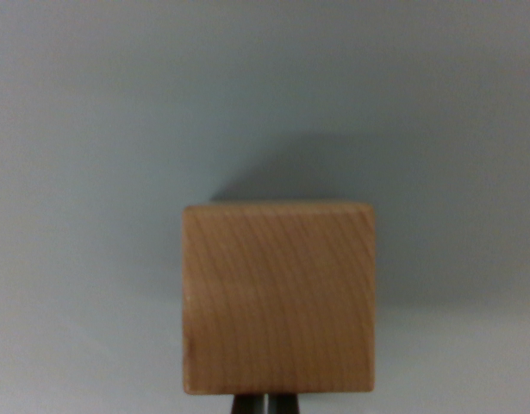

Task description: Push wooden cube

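Wooden cube [277, 297] lying on the grey table [92, 172]; closed pincer [265, 404] showing directly below the cube, touching its lower edge.

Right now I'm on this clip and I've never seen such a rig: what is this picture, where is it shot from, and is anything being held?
This is a single picture from a camera mounted on the wrist of a robot arm, looking along its gripper. The big tan square is a wooden cube resting on a plain pale grey surface, with its shadow falling behind it toward the wrist view's right. The two dark slivers at the bottom edge are the tips of the gripper, close together with only a thin gap, sitting right at the cube's near edge. They are beside the cube, not around it, so nothing is held. Whether they actually touch it is too blurred to tell. The job is to push the cube.
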